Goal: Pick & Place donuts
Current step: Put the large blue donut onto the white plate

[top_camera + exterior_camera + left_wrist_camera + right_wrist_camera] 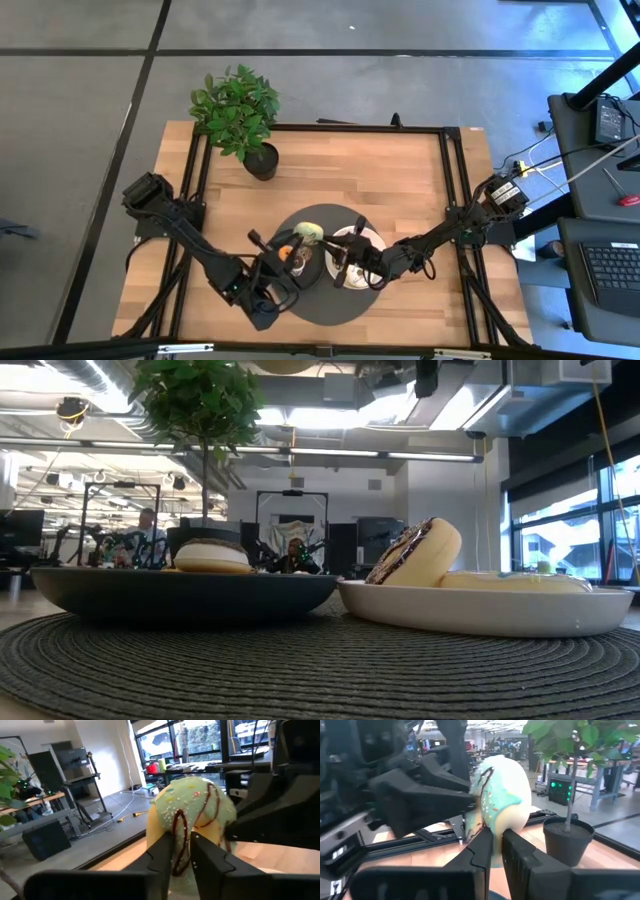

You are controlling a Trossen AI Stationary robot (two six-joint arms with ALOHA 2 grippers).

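Both hands (182,852) (497,847) pinch one green-iced donut (192,815); chocolate donut (415,552) leans in white plate (490,615).

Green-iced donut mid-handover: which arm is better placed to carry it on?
Probably the right. The right gripper pinches the green-iced donut's rim beside the white plate; the left gripper also pinches it and must release.

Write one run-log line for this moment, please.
left gripper: shut on green donut | right gripper: shut on green donut | position: above dark grey plate, beside white plate | phase: handover
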